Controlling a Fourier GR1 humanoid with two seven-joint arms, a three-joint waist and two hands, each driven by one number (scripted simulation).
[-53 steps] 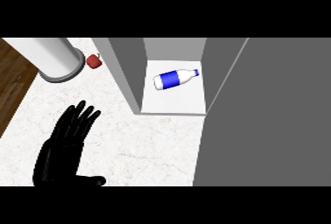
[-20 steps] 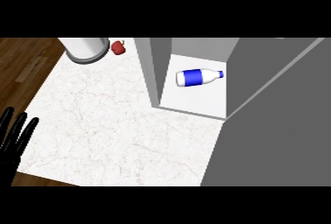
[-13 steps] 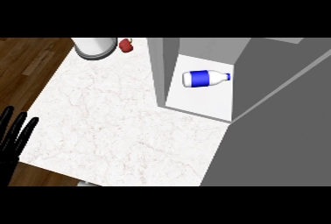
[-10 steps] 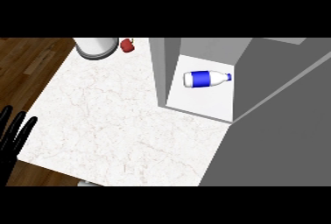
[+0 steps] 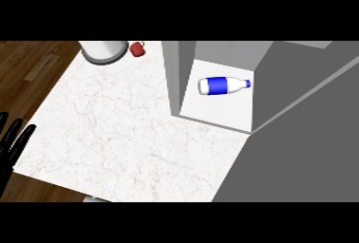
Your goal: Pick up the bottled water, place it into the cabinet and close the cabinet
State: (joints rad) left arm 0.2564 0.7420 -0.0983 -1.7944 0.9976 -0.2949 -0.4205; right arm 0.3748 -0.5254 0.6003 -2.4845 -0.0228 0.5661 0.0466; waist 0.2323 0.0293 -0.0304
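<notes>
The bottled water, white with a blue label, lies on its side on the white floor of the grey cabinet, cap pointing right. The cabinet's grey door stands open and fills the view's right side. My left hand shows at the far left edge, over the counter's corner, fingers straight and pointing up, holding nothing and far from the bottle. My right hand does not show.
A white marble counter spreads left of the cabinet. A large white-and-grey cylinder stands at its far edge, with a small red object beside it. Dark wooden floor lies beyond the counter's left edge.
The view has swung left and the counter now sits further right. My left hand has moved from the lower left to the far left edge. The bottle stays lying in the cabinet.
</notes>
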